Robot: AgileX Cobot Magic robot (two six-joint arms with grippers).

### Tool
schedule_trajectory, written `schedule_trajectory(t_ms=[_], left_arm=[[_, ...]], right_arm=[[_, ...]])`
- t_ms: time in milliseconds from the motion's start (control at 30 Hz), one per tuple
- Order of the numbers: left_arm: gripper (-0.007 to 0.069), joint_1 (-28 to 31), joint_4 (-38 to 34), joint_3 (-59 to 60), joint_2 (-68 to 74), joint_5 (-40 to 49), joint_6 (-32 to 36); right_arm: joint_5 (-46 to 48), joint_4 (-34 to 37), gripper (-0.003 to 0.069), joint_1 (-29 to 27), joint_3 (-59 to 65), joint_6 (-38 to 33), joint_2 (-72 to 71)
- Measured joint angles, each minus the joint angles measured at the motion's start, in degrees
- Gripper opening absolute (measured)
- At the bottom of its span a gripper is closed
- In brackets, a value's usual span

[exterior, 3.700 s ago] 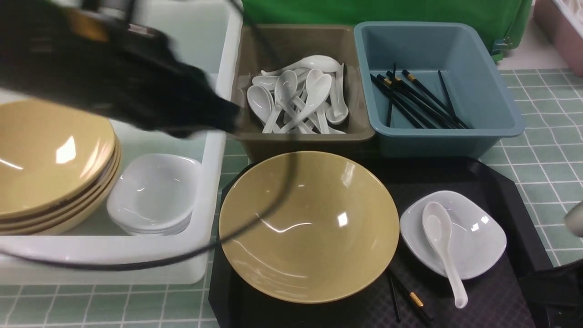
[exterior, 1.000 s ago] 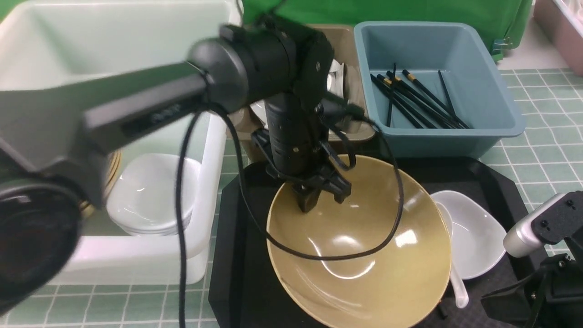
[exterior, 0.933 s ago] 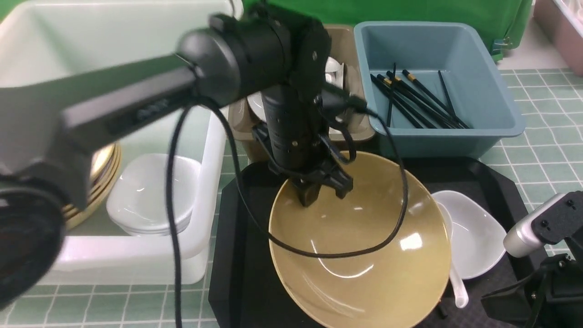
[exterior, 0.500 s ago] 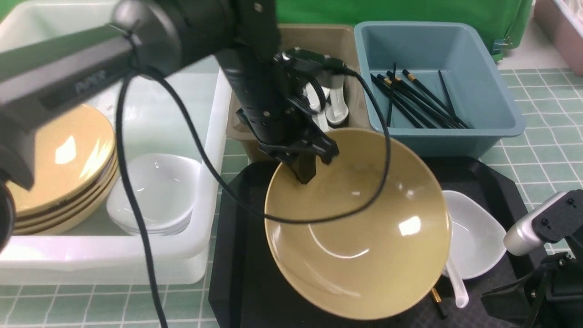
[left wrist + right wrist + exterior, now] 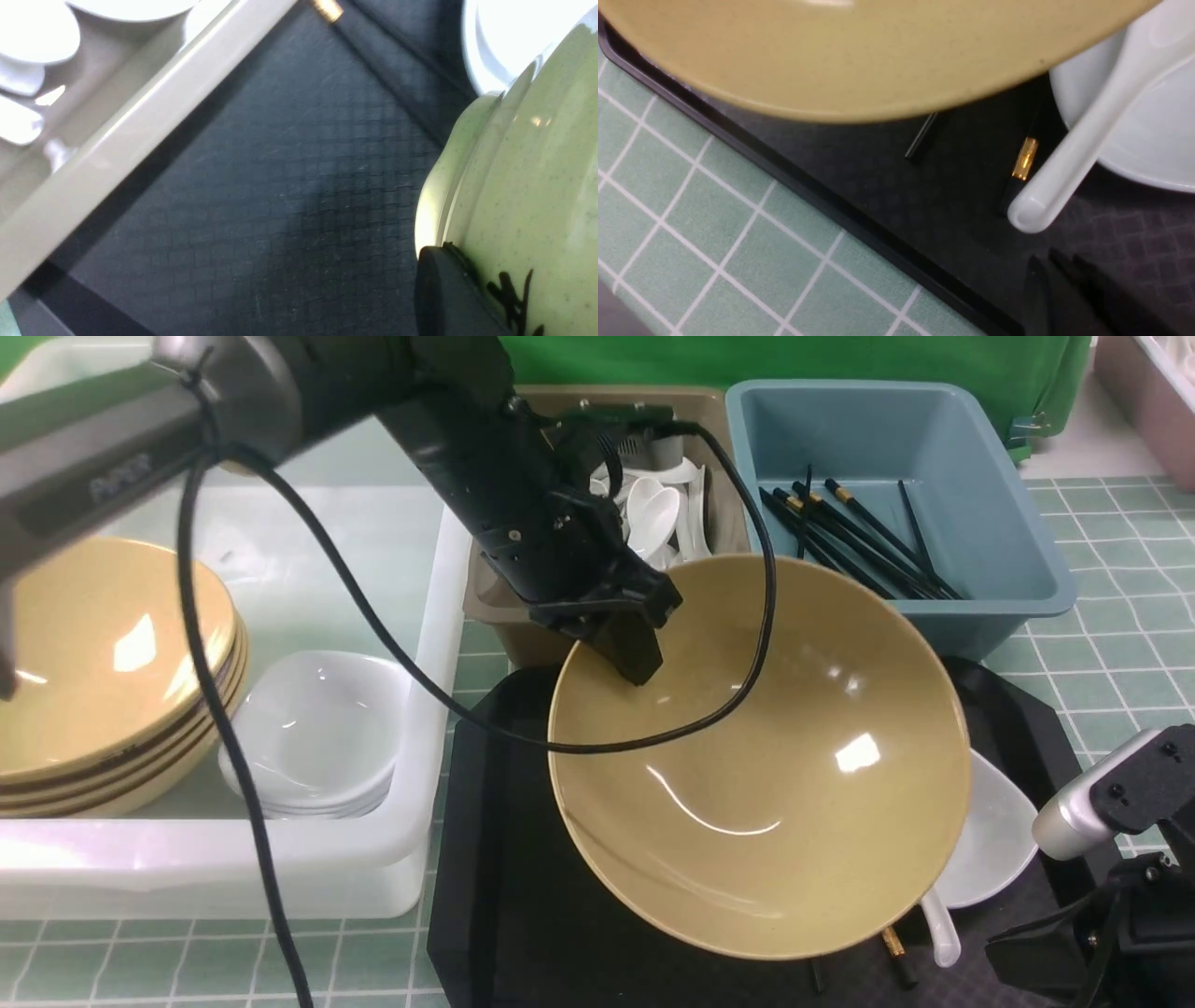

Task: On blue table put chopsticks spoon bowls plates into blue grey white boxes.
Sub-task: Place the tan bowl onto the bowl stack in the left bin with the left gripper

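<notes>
Left claw [image 5: 624, 649] is clamped tight on the far rim of a bowl [image 5: 766, 784], held tilted above the tray [image 5: 485, 859], mouth facing the robot. How far the right claw [image 5: 1057, 280] is parted is unclear.

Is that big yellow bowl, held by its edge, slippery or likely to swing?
Probably slippery: the yellow bowl is glossy, with bright highlights. It may well swing or twist, since the left gripper pinches only one spot on its rim and it hangs tilted over the black tray. It looks rigid: its outline is evenly round.
</notes>
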Motion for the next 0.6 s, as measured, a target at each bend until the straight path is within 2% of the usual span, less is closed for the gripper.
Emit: schedule_trajectory(t_ms=[200,467,600], left_arm=[[0.0006,0.15,-4.02,0.04,-5.81,0.32,3.42],[0.0006,2.61,-4.81,0.04,-17.55,0.94,4.1],[0.0006,13.41,-3.14,0.04,-25.12,2.81,2.22]], right_arm=[[0.0,0.0,0.0091,0.0,0.0,0.0,0.0],[0.2,0.0,0.0099,0.0,0.0,0.0,0.0],[1.48,0.0,0.0102,0.0,0.0,0.0,0.0]])
